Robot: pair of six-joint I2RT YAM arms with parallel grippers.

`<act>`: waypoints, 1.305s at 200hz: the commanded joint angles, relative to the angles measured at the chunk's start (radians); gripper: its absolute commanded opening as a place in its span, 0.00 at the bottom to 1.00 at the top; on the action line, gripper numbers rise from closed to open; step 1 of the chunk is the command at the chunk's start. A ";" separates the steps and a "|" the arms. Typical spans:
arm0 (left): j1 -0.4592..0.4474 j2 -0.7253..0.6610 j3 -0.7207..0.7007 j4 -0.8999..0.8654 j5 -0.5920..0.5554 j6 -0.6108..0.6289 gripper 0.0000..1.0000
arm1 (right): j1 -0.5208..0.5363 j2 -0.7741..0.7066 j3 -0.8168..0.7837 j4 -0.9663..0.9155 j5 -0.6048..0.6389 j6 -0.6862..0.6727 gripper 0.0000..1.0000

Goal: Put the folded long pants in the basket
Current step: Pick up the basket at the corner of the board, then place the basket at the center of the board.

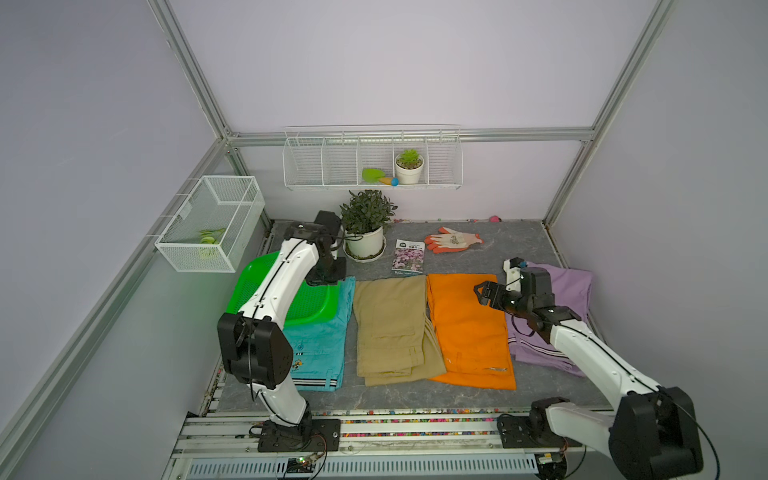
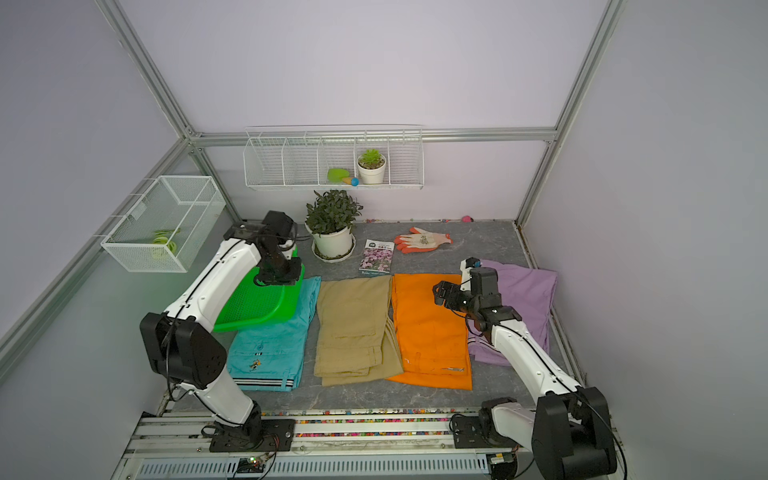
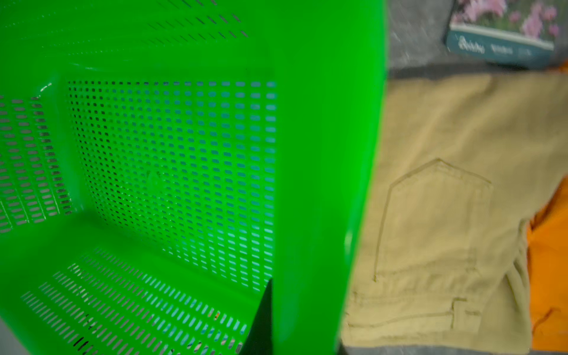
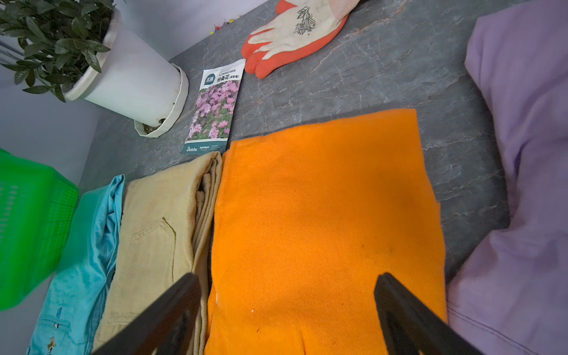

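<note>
The green basket (image 1: 309,305) sits tilted at the left, overlapping the far end of the teal pants (image 1: 320,353). My left gripper (image 1: 328,282) is shut on the basket's right rim (image 3: 325,153); one dark finger (image 3: 262,310) shows inside the wall. The khaki pants (image 1: 390,324), orange pants (image 1: 465,328) and lilac pants (image 1: 569,291) lie folded side by side to the right of the teal pair. My right gripper (image 1: 482,293) hovers open over the orange pants (image 4: 322,199), with nothing between its fingers (image 4: 190,285).
A potted plant (image 1: 365,232), a seed packet (image 1: 409,257) and an orange-and-white glove (image 1: 453,240) lie behind the pants. A white wire basket (image 1: 212,224) hangs on the left wall and a wire shelf (image 1: 372,164) on the back wall.
</note>
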 commanded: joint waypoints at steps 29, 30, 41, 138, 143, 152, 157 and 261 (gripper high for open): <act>-0.343 0.143 0.340 -0.170 0.062 -0.295 0.00 | 0.005 0.025 0.043 -0.042 0.020 0.003 0.93; -0.352 0.149 0.353 -0.173 0.059 -0.299 0.00 | 0.005 0.026 0.043 -0.044 0.021 0.002 0.93; -0.414 0.218 0.473 -0.212 0.052 -0.347 0.00 | 0.005 0.030 0.057 -0.062 0.028 -0.005 0.93; -0.619 0.597 0.854 -0.153 0.219 -0.493 0.12 | 0.003 0.143 0.135 -0.165 0.103 -0.014 0.93; -0.621 0.587 0.833 -0.120 0.227 -0.498 0.28 | 0.003 0.146 0.134 -0.163 0.099 -0.013 0.93; -0.621 0.572 0.799 -0.075 0.249 -0.497 0.49 | 0.003 0.148 0.131 -0.158 0.097 -0.010 0.93; -0.621 0.563 0.792 -0.056 0.261 -0.490 0.55 | 0.002 0.148 0.131 -0.158 0.099 -0.009 0.93; -0.240 -0.218 -0.024 0.309 0.085 -0.373 0.83 | 0.082 0.111 0.214 -0.208 -0.147 0.148 0.87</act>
